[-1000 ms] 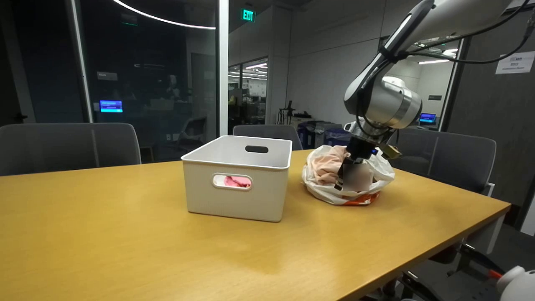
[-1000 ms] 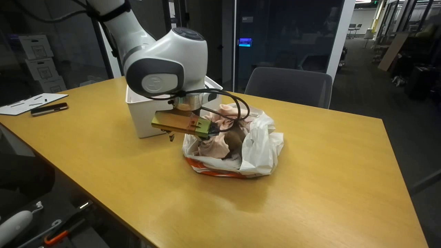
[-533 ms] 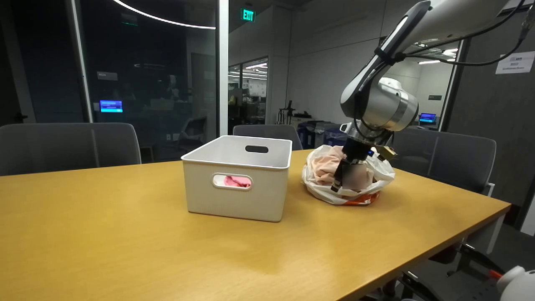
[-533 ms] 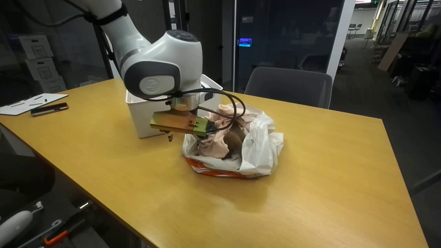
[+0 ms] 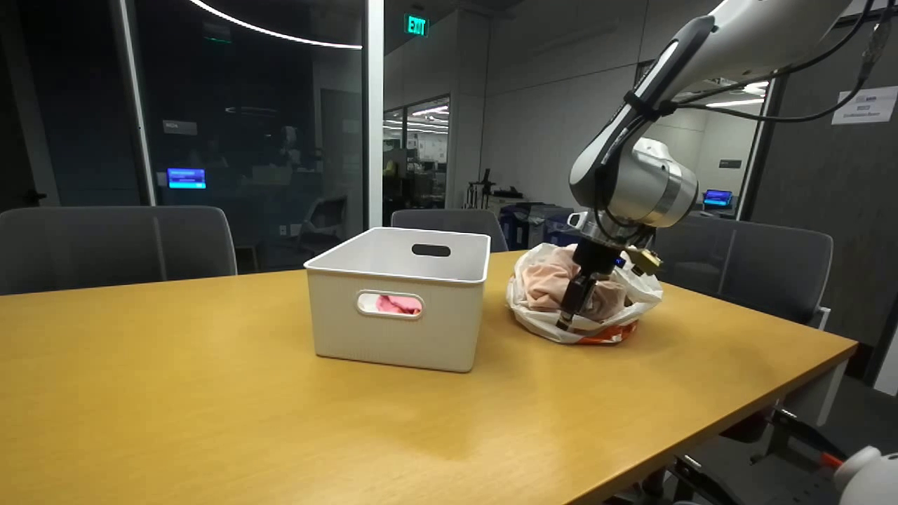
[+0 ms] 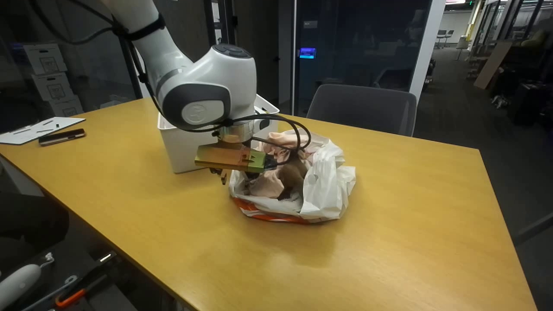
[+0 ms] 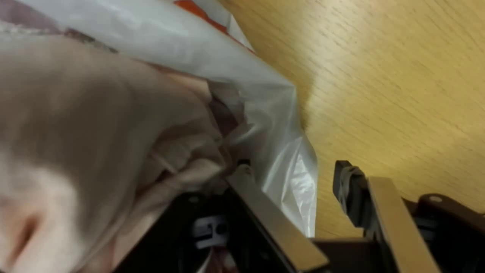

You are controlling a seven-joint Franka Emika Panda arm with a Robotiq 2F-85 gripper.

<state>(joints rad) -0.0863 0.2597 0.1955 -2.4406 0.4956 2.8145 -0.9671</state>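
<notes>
Dips slightly lower than before, with gripper (image 7: pixel 292 167) spread wide across the rim of the white bag (image 6: pixel 328 185), right of the bin (image 5: pixel 400 338); sets one finger (image 7: pixel 273 216) beside unheld peach cloth (image 7: pixel 94 113) inside.

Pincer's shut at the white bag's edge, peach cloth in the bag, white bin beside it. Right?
Not shut: the wrist view shows the pincer open, its fingers apart, the edge of the white bag showing between them. The rest holds: peach cloth in the bag, white bin beside it.
</notes>
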